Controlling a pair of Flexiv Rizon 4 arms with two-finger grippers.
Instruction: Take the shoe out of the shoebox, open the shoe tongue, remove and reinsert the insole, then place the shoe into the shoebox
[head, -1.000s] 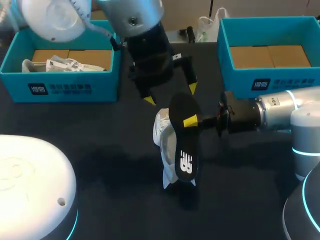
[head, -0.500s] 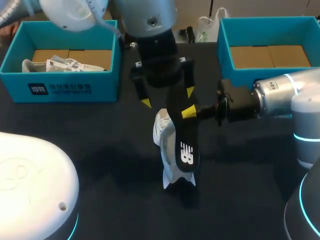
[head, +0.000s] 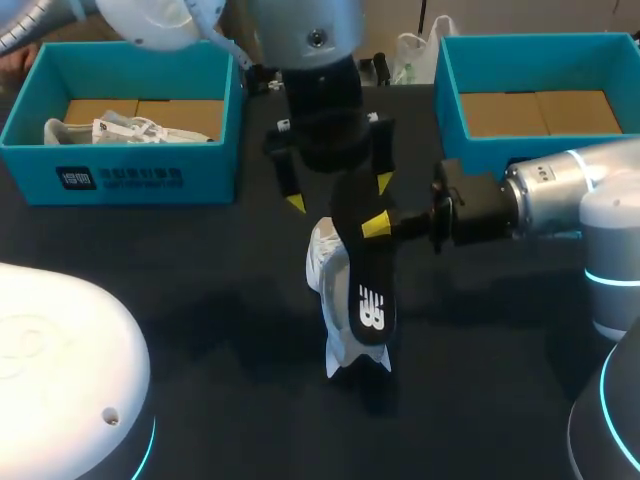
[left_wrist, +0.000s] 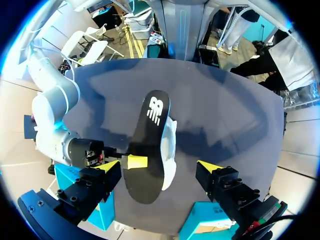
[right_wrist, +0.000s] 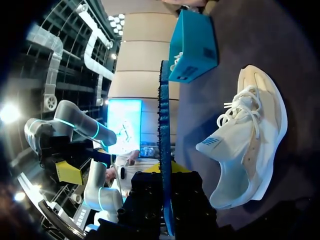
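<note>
The dark table (head: 200, 310) fills the head view. At frame centre the white shoe (head: 324, 265) rests on the table, outside both boxes. The black insole (head: 366, 285) is out of the shoe and overlaps it in this view, with its long axis running from frame centre toward the lower edge and its logo end lowest. The right gripper (head: 378, 226) enters from the right edge on a horizontal arm and is clamped on the insole near its upper end. One yellow tip shows against the insole's face. In the right wrist view the insole (right_wrist: 163, 125) appears edge-on between the fingers of the gripper (right_wrist: 165, 197), which press it from both sides. The shoe (right_wrist: 250, 145) lies just beside the insole, with a gap visible between them. In the head view, the left gripper (head: 340, 194) points down over the insole's upper end with its fingers spread wide, released. In the left wrist view its two yellow tips stand on either side of the insole (left_wrist: 149, 135) and shoe (left_wrist: 171, 150) without touching them. At the far edge, the left box (head: 120, 178) occupies the upper left and contains a second shoe (head: 105, 130). The right box (head: 520, 165) occupies the upper right and shows a cardboard floor.
</note>
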